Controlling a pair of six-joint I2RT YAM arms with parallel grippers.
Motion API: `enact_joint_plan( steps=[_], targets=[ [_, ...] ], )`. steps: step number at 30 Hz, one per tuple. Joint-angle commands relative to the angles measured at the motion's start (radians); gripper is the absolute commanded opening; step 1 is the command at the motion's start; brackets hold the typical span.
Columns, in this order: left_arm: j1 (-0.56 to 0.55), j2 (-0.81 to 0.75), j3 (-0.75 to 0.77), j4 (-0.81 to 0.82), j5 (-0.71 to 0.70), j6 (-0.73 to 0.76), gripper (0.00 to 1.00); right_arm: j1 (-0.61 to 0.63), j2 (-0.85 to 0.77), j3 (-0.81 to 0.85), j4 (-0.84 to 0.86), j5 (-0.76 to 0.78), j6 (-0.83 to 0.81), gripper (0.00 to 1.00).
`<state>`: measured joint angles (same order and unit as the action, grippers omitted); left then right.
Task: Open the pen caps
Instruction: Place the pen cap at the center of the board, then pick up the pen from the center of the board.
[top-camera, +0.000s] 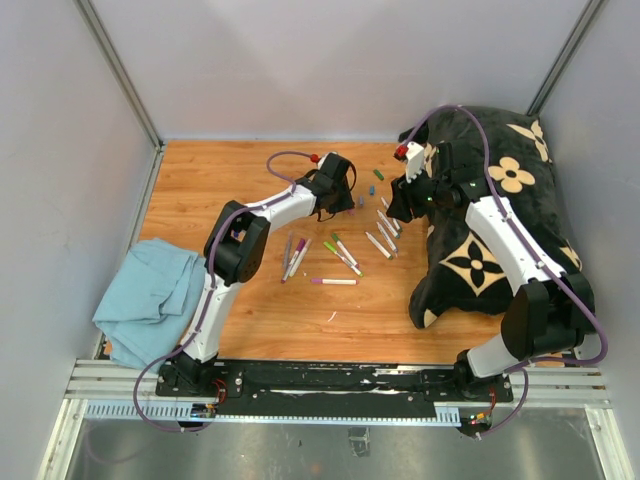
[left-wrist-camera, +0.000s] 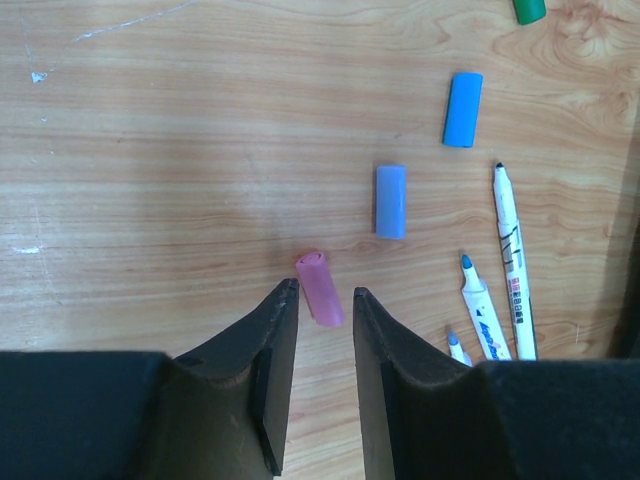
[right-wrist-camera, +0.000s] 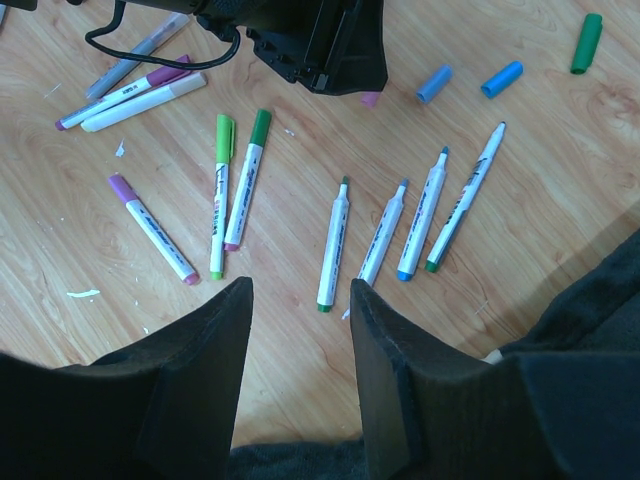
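Table (top-camera: 200, 180), far-L: bare wood, wide room for a gripper.
Near-L: blue cloth (top-camera: 150, 295) heaped over the edge, blocks a low pass.
R side: dark patterned blanket (top-camera: 455, 285) covers the wood far to near; R arm (top-camera: 510, 240) reaches over it.
Centre: scattered pens (right-wrist-camera: 152, 230), only narrow gaps btwn them.
Near strip btwn pens & arm bases: bare.
Far-centre: left gripper (left-wrist-camera: 325, 295) low, jaws apart, pink cap (left-wrist-camera: 320, 288) at the tips. Blue caps (left-wrist-camera: 391, 200) just R of it.
Right gripper (right-wrist-camera: 300, 290), jaws apart, sits over the far end of the row of uncapped pens (right-wrist-camera: 385, 235). L arm (top-camera: 290, 205) stands left of that row.
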<state>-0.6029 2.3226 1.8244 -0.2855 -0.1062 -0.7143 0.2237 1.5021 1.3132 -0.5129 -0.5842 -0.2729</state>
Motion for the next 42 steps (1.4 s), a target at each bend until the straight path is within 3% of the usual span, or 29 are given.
enact_joint_plan(
  steps=[1,10,18,23,31,39,42],
  targets=[
    [-0.002,-0.018,0.018,0.019,0.026,0.009,0.33,-0.015,-0.008,-0.013,0.007,-0.031,0.001,0.45],
    [0.000,-0.244,-0.213,0.196,0.038,0.101,0.34,-0.015,-0.014,-0.017,0.008,-0.077,-0.009,0.45],
    [0.002,-0.593,-0.620,0.508,0.164,0.252,0.35,-0.015,-0.025,-0.030,0.008,-0.170,-0.033,0.46],
    [0.004,-0.838,-0.890,0.689,0.205,0.305,0.48,-0.015,-0.022,-0.039,0.008,-0.226,-0.047,0.47],
    [0.009,-1.138,-1.211,0.799,0.215,0.323,0.74,0.015,0.013,-0.047,0.010,-0.247,-0.064,0.47],
    [0.012,-1.362,-1.438,0.873,0.172,0.245,0.89,0.123,0.084,-0.042,0.010,-0.137,-0.078,0.47],
    [0.012,-1.434,-1.508,0.881,0.155,0.223,0.92,0.190,0.132,-0.032,0.018,-0.030,-0.050,0.49]
  ],
)
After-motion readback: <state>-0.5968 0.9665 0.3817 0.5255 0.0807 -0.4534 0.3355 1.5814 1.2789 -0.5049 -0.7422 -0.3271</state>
